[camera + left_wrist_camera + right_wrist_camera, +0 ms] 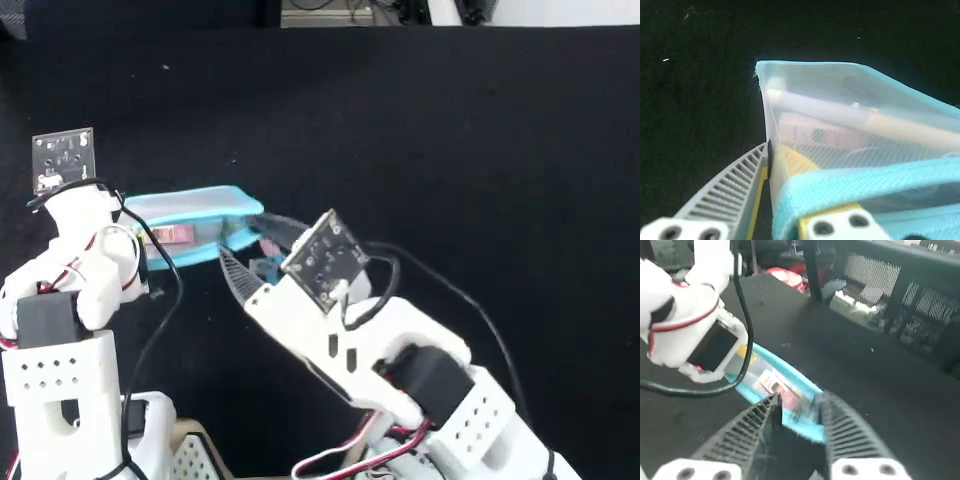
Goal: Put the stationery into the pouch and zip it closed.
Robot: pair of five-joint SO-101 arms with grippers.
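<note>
The pouch point(190, 215) lay left on the tabletop point(450, 120), stationery point(840, 112) inside; left jaws pinched its left end, right jaws spread at its right end. A weak pinch might let it drag, jamming the zip

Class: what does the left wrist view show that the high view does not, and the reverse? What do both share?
Left wrist view: through the mesh of the pouch, a pale pen and a yellow item. High view: the right gripper, open at one end of the pouch, and the black table around it. Shared: the light-blue pouch, a pink item inside it, and the left gripper clamped on the other end.
</note>
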